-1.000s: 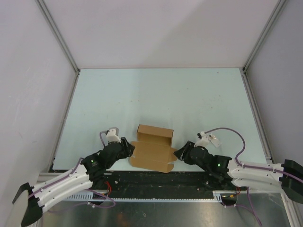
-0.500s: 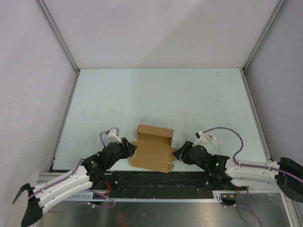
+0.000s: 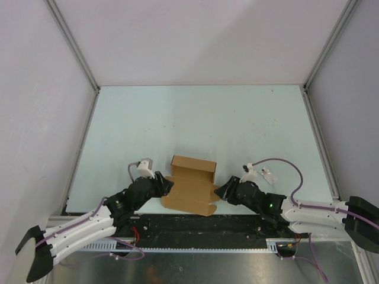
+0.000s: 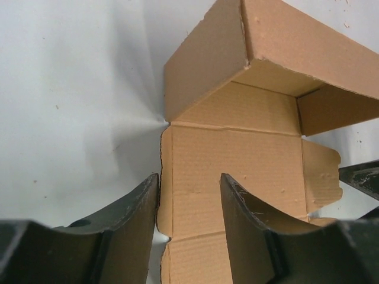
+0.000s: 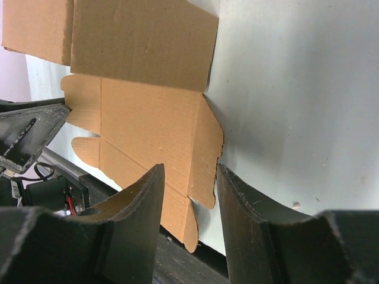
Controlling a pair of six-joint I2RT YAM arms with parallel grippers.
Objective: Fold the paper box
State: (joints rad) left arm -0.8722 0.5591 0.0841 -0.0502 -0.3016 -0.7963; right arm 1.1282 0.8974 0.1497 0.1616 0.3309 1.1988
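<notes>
From above, your paper box (image 3: pixel 190 186) lay on the pale table (image 3: pixel 207 118) toward its 6 o'clock edge, just ahead of the arm bases. Its far part stood up as an open-sided shell at 12 o'clock. The near panel lay flat, its flaps spread toward 6 o'clock. Your left gripper (image 3: pixel 167 184) sat at the box's 9 o'clock and your right gripper (image 3: pixel 220 190) at its 3 o'clock, each at a side edge of the flat panel. This view was too small to show how the jaws stood.

Through the left wrist camera, the left gripper (image 4: pixel 189 219) had its jaws apart, with nothing clamped between them. The flat panel's side edge ran through the gap, just beside the finger at 9 o'clock. The raised shell of the paper box (image 4: pixel 237 160) stood at 12 o'clock, and a dark tip of the right gripper showed at 3 o'clock.

Through the right wrist camera, the right gripper (image 5: pixel 186 219) also had parted jaws, gripping nothing. The rounded side flap of the paper box (image 5: pixel 142 118) lay in the gap, and the rest of the cardboard spread toward 11 o'clock.
</notes>
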